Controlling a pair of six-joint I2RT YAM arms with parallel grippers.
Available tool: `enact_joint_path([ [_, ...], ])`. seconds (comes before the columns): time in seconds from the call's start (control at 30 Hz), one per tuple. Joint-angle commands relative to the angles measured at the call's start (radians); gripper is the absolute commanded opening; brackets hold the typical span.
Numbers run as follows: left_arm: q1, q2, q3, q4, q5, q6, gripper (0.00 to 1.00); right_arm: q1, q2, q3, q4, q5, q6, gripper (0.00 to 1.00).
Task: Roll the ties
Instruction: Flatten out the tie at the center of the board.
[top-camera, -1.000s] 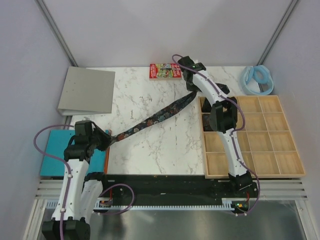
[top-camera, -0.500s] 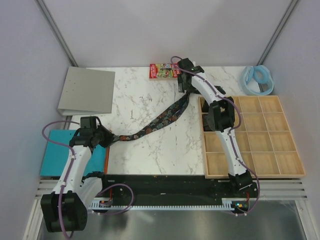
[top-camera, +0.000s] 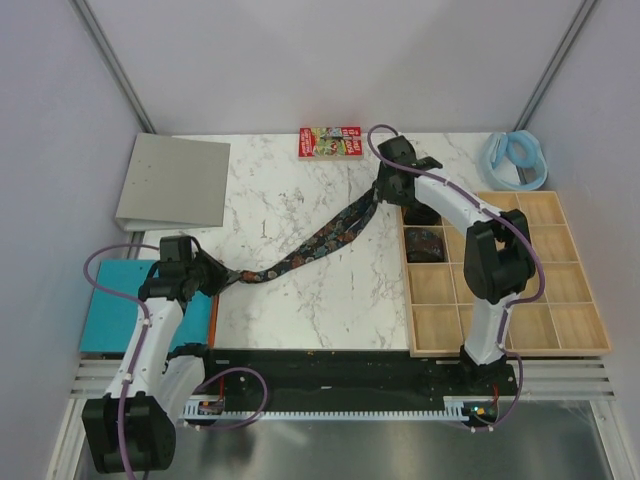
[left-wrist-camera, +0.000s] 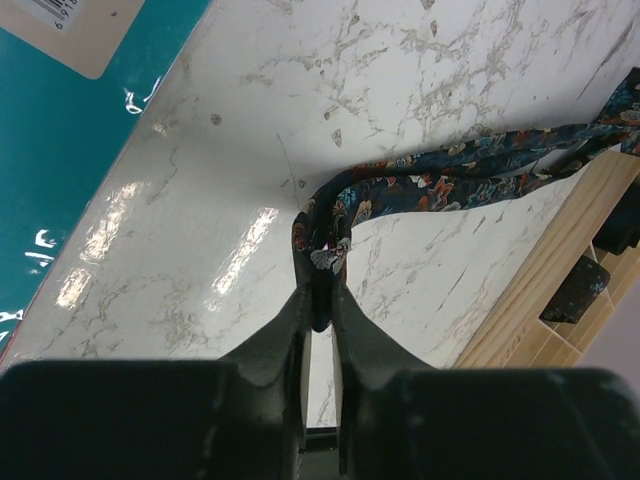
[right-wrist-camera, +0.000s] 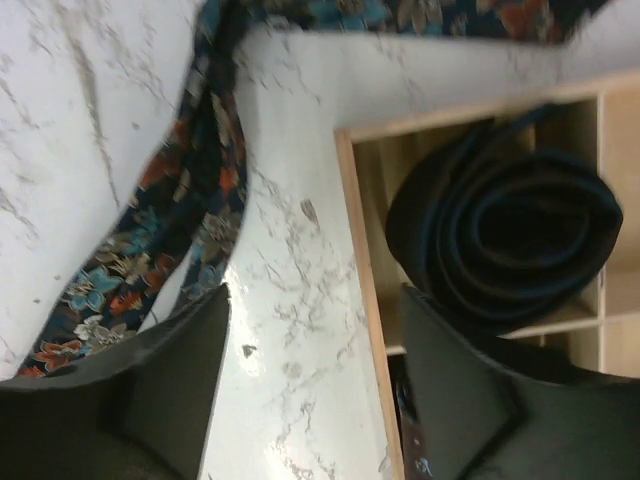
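A long floral tie (top-camera: 310, 240) lies slack and diagonal across the marble table (top-camera: 300, 200). My left gripper (top-camera: 213, 276) is shut on its folded middle; in the left wrist view that part of the tie (left-wrist-camera: 330, 215) is pinched between the tips of the gripper (left-wrist-camera: 320, 297). My right gripper (top-camera: 392, 190) hovers open over the tie's wide end by the tray corner, and in its wrist view the gripper (right-wrist-camera: 312, 300) has only marble and tray rim between its jaws. Two rolled ties (top-camera: 422, 212) (top-camera: 426, 243) sit in tray compartments, one coil (right-wrist-camera: 505, 240) close to the right finger.
A wooden compartment tray (top-camera: 540, 300) fills the right side. At the back lie a red printed box (top-camera: 330, 141) and a pale blue ring (top-camera: 515, 158). A grey board (top-camera: 175, 182) and a teal mat (top-camera: 115, 305) are at the left.
The right gripper has let go of the tie's wide end and moved slightly toward the tray corner. The tie is still slack.
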Motion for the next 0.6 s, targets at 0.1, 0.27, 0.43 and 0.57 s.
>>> enact_joint_path([
  [0.1, 0.004, -0.066, -0.037, 0.022, 0.023, -0.022, 0.02, 0.004, -0.047, -0.194, 0.110, -0.045, 0.100, 0.46],
  [0.27, 0.006, -0.102, -0.043, 0.003, 0.027, -0.031, 0.02, 0.031, 0.024, -0.145, 0.115, -0.036, 0.099, 0.31],
  [0.43, 0.006, -0.154, -0.029, -0.030, 0.013, -0.031, 0.02, 0.038, 0.139, -0.030, 0.083, 0.013, 0.099, 0.30],
  [0.57, 0.006, -0.163, -0.028, -0.050, 0.018, -0.019, 0.02, 0.036, 0.216, 0.092, 0.031, 0.090, 0.091, 0.29],
])
